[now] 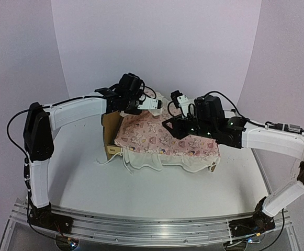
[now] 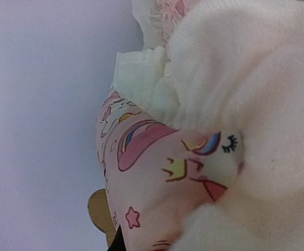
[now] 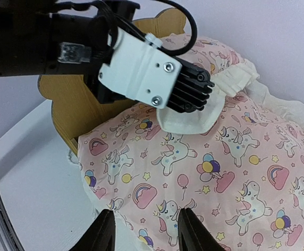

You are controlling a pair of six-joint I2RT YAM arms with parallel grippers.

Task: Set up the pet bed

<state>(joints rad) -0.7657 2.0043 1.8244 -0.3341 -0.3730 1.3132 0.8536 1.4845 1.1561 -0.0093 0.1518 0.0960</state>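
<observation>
Left tool pinched shut on the cream ruffle of the pillow, headboard end of the pet bed. Right tool spread, empty, above the pink quilt.

White arms, blk joints, prob. green LEDs; left gripper white/blk.

Left pincer blocks pillow.

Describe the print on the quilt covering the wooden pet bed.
The pink quilt shows unicorns, rainbows, balloons and stars; clearest in the right wrist view.
</observation>
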